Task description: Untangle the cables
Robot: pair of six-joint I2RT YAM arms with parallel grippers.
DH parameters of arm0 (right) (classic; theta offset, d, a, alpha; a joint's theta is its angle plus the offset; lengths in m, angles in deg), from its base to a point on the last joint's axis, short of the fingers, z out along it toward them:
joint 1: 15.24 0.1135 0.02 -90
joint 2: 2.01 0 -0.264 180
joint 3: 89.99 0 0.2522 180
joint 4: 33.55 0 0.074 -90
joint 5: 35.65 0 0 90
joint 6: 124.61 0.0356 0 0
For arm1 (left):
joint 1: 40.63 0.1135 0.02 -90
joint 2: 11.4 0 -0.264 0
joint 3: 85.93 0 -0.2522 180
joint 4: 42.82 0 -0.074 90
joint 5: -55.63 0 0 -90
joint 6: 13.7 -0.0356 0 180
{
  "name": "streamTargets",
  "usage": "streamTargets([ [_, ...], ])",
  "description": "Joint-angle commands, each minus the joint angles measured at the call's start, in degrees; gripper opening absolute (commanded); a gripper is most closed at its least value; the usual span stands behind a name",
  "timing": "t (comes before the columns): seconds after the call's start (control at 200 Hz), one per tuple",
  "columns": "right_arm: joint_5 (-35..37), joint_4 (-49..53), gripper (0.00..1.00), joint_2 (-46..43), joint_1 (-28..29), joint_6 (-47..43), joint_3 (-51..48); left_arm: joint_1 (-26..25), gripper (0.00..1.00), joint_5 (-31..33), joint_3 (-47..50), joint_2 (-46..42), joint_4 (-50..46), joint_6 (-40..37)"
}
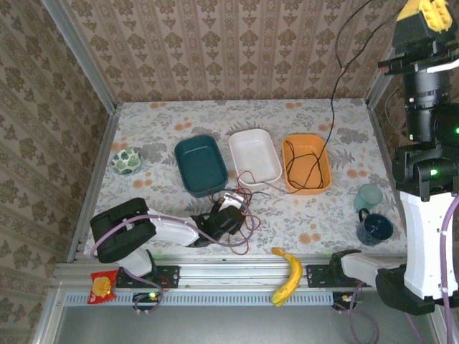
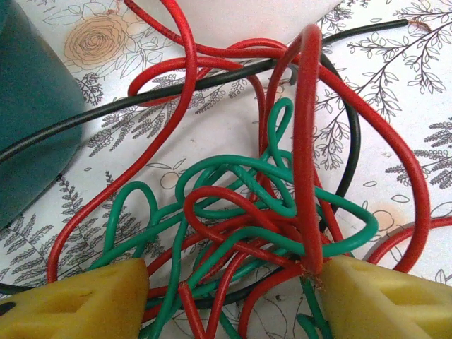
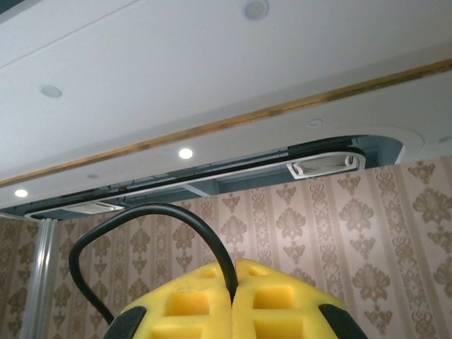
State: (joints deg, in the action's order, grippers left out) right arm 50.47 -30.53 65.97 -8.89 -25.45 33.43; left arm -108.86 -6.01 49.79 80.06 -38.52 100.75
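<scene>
The cables [image 2: 261, 212] form a tangle of red, green and black strands on the table [image 1: 301, 222], just near of the white tray [image 1: 269, 143] and right of the teal tray [image 2: 28, 106]. Red and green loops cross one another repeatedly; a black strand arcs over the far side of the knot.

The left gripper [image 2: 233, 272] is positioned low over the tangle. Its jaws stand wide apart with several strands lying loosely between them, none clamped. One upright red loop touches the right-hand finger [image 2: 367, 296].

A separate black cable [image 1: 334, 93] coils in the orange tray [image 1: 326, 172] and rises to the far right. The right gripper [image 3: 232, 279] is raised high, jaws closed together, pinching this black cable at the seam.

A banana [image 1: 289, 276] lies at the near table edge.
</scene>
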Motion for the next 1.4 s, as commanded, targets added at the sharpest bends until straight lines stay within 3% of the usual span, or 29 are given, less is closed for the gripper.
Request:
streamTargets([
  [0.0,-0.7,2.5,0.00,4.2,-0.5,-1.6,6.4,-0.2,0.67,-2.4,1.1,4.0,-9.2,-0.4],
  [0.17,1.7,10.1,0.00,6.8,-1.1,-1.8,9.5,-0.2,0.68,-2.4,1.2,4.1,-8.8,-0.5],
  [0.515,5.2,18.5,0.00,1.5,-1.5,-0.7,-6.1,-0.2,0.68,-2.6,1.6,3.8,-8.5,-0.7],
  [0.735,17.9,23.0,0.00,-3.8,5.7,-5.6,-20.9,-0.2,0.68,-2.8,1.3,3.9,-8.7,-0.9],
  [0.925,27.4,24.5,0.00,-5.5,9.2,-3.4,-31.3,-0.1,0.68,-3.3,0.3,4.7,-9.2,-1.5],
  [1.305,27.4,22.2,0.00,-2.9,9.0,2.9,-46.3,-0.1,0.69,-3.0,0.3,4.2,-10.1,-0.8],
  [1.395,24.6,22.3,0.00,-0.6,7.9,5.6,-47.8,-0.1,0.70,-3.2,0.0,4.3,-10.6,-0.9],
])
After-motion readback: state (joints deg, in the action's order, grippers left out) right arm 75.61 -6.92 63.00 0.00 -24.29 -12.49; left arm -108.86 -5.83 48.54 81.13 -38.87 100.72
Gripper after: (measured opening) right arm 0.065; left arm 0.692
